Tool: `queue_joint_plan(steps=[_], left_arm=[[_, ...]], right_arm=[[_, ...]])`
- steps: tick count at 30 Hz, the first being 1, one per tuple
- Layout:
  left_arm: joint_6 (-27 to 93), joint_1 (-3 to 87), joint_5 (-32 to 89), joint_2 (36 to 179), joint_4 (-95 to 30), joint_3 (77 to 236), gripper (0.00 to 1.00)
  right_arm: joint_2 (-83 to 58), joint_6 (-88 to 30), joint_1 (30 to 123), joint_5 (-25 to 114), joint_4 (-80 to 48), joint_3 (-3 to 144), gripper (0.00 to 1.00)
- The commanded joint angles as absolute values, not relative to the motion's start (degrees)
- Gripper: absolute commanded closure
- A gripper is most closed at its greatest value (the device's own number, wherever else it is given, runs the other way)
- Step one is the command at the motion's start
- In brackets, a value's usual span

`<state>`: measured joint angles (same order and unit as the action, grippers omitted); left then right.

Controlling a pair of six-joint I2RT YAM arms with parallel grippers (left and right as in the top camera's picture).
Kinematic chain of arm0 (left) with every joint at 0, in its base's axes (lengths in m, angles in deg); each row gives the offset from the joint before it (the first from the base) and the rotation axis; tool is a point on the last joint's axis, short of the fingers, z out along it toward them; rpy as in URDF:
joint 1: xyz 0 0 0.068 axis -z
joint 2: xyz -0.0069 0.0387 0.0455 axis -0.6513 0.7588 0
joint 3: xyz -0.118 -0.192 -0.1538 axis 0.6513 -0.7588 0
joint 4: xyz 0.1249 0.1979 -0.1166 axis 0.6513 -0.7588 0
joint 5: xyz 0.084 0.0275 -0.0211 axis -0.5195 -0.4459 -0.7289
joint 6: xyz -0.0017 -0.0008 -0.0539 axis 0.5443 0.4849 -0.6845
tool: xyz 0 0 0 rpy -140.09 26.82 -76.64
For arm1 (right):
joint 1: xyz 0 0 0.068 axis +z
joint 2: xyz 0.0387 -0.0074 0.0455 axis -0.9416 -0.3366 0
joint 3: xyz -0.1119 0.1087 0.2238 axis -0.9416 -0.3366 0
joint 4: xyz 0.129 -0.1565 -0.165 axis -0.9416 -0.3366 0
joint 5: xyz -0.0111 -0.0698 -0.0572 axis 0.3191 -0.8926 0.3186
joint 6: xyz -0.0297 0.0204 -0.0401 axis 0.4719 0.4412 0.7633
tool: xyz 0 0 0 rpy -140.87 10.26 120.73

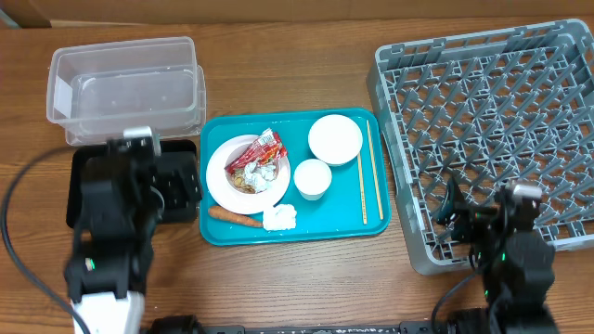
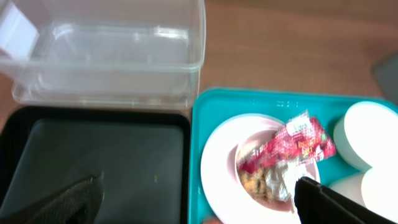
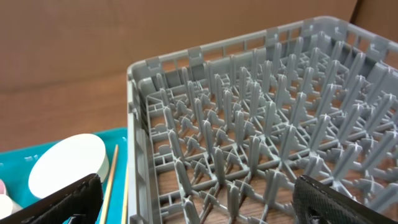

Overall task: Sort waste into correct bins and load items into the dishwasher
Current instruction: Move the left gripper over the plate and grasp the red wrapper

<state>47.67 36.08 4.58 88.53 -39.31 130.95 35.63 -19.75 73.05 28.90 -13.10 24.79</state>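
We see the teal tray [image 1: 212, 234] at the middle of the worktop, carrying everything to be handled. The plate [image 1: 219, 182] holds the red-and-silver wrappers [image 1: 264, 152] and food scraps [image 2: 258, 180]. The carrot [image 1: 234, 217] and tissue [image 1: 279, 218] lie just beside the plate, toward the near edge. The bowl [image 1: 335, 138], cup [image 1: 312, 178] and chopsticks [image 1: 364, 181] sit on the tray's right half.

We judge the layout deliberate. The clear tub [image 1: 125, 88] and black tray [image 1: 184, 190] stand by the left edge, and the dish rack [image 1: 483, 121] fills the right, so each arm serves its own side.

The left end effector [image 2: 199, 182] hangs over the black tray's border with its fingers apart, holding nothing. The right end effector [image 3: 198, 180] is likewise spread and empty over the rack's near-left corner.

The wrapper carries print, but we cannot read it. We find one other label, a white one at the clear tub's left end.
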Motion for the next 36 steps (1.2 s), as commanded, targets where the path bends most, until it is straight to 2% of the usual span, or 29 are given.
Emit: queue_joint_plan(steps=[1, 7, 12, 15, 19, 27, 32, 36], left_arm=[[46.7, 35.8, 6.3, 94.8, -45.1, 140.7, 0.00], [46.7, 35.8, 6.6, 101.9, -55.9, 151.4, 0.00], [45.8, 35.8, 7.2, 103.4, -54.6, 151.4, 0.00], [44.1, 35.9, 12.6, 104.9, -52.6, 151.4, 0.00], [44.1, 38.9, 13.9, 107.8, -52.3, 151.3, 0.00], [44.0, 50.6, 10.0, 118.2, -52.3, 151.3, 0.00], [40.4, 53.8, 9.8, 125.6, -53.0, 151.3, 0.00], [37.9, 54.3, 10.7, 130.2, -53.7, 151.3, 0.08]], right_arm=[[27.9, -20.3, 73.3, 28.2, -16.4, 32.9, 0.00], [11.0, -20.2, 73.2, 28.2, -30.8, 48.9, 0.00], [0.3, -20.3, 73.2, 28.8, -37.6, 58.1, 0.00], [-3.1, -20.3, 73.2, 29.1, -38.6, 59.4, 0.00], [-3.6, -20.2, 73.2, 29.1, -39.1, 59.4, 0.00], [-3.6, -20.2, 73.2, 28.0, -38.9, 59.4, 0.00], [-3.6, -20.2, 73.2, 28.0, -38.9, 59.4, 0.00], [-3.6, -20.2, 73.2, 28.0, -38.9, 59.4, 0.00]])
